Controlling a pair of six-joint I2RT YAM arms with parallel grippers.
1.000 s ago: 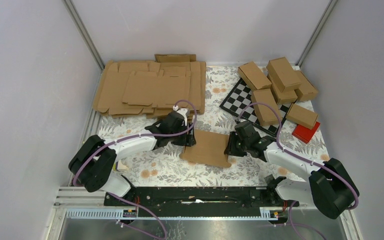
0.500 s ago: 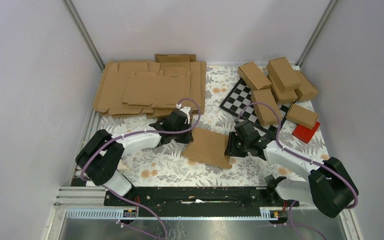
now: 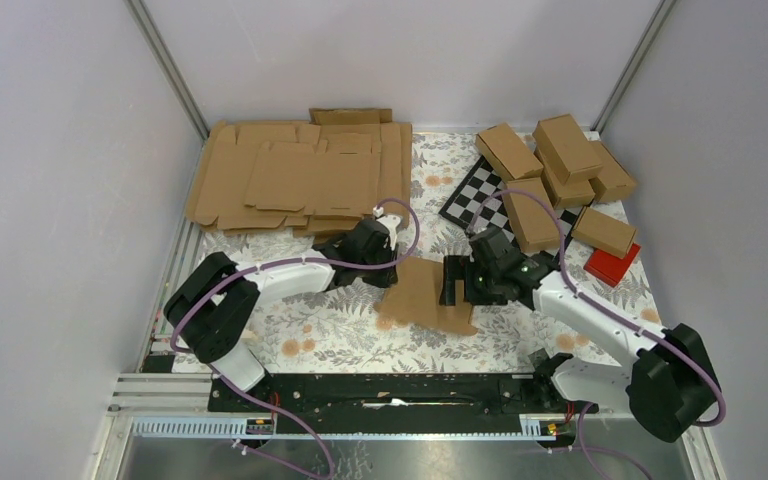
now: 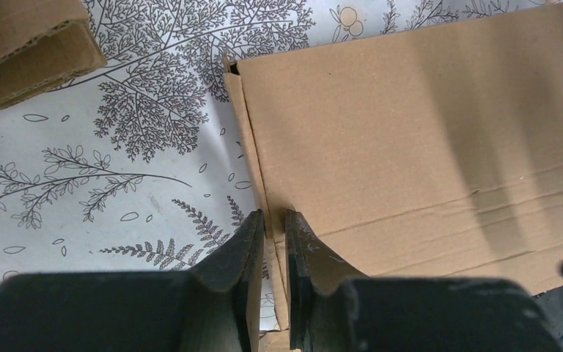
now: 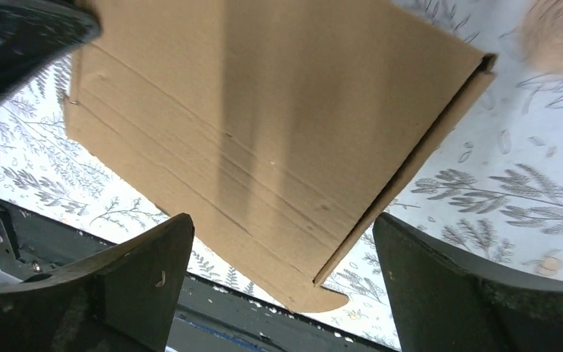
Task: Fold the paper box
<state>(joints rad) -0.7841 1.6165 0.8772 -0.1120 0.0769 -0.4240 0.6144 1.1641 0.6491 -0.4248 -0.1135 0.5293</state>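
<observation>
A: From above, where is the paper box (image 3: 425, 297)?
B: Mid-table on the leaf-print cloth (image 3: 310, 340), flattened, between the two arms and well apart from the pile of flat blanks (image 3: 300, 180)
A: And the left wrist view?
B: The left gripper (image 4: 275, 233) pinches the box's left edge, jaws almost together on the cardboard
A: Right wrist?
B: The right gripper (image 5: 282, 220) is spread wide over the box, holding nothing
A: Which step, then?
B: I'd judge it's opening the flat sleeve. Next, the right needs a hold on the opposite edge to square it up
</observation>
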